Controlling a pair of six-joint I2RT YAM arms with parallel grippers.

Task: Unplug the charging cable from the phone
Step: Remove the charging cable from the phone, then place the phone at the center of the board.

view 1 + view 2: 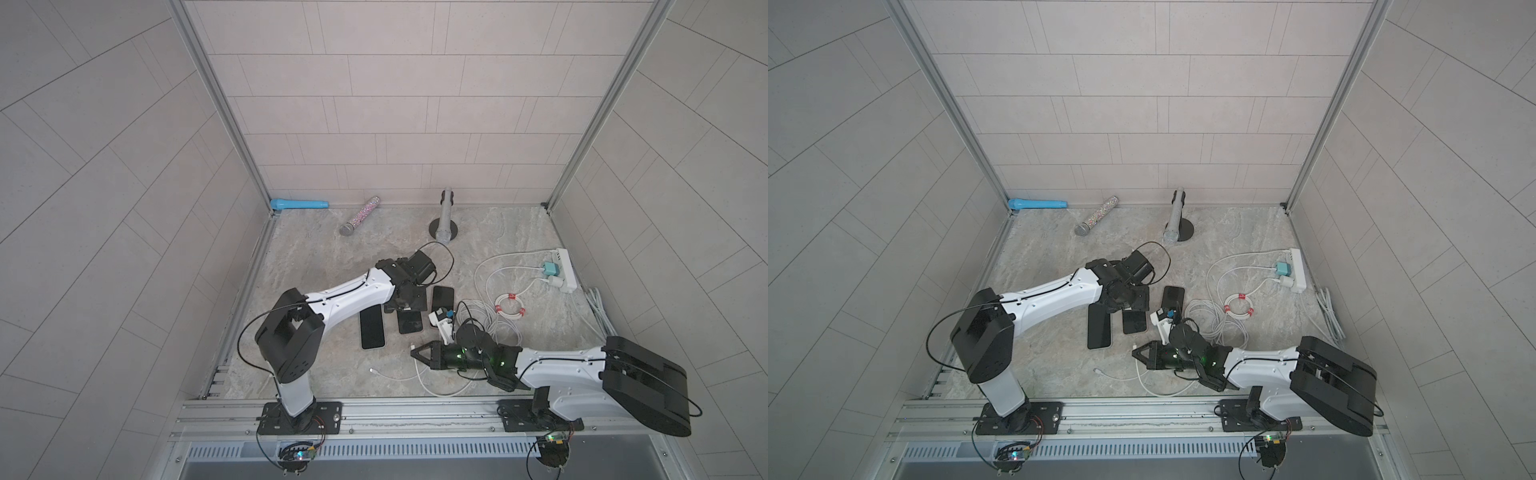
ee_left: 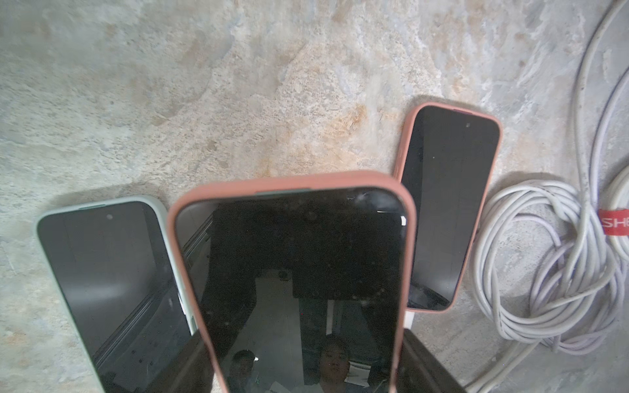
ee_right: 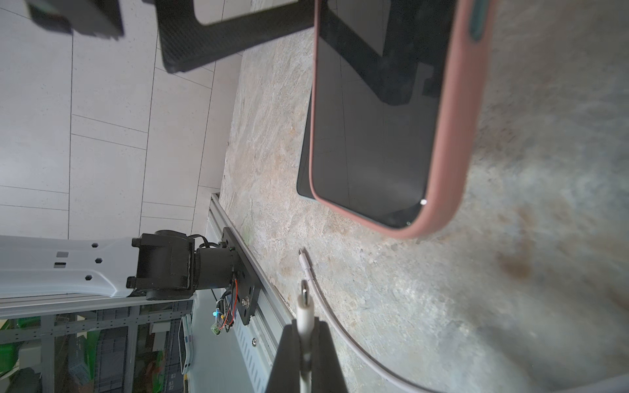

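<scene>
My left gripper (image 2: 303, 335) is shut on a phone (image 2: 299, 272) in a salmon-pink case, its fingers (image 2: 429, 360) pressing on both long edges. In both top views this phone (image 1: 410, 322) (image 1: 1134, 322) sticks out from the left gripper (image 1: 405, 299) toward the front. My right gripper (image 3: 305, 326) is shut on the white plug (image 3: 304, 306) of the charging cable (image 1: 432, 386). The plug is out of the phone. A gap of bare table shows between it and the phone's near end (image 3: 401, 228). In a top view the right gripper (image 1: 417, 352) sits in front of the phones.
A green-cased phone (image 2: 112, 279) and another pink-cased phone (image 2: 446, 211) lie either side of the held one. A second loose cable end (image 3: 304, 260) lies on the table. Coiled white cables (image 1: 510, 305) and a power strip (image 1: 567, 268) sit at right, with microphones (image 1: 359, 216) at the back.
</scene>
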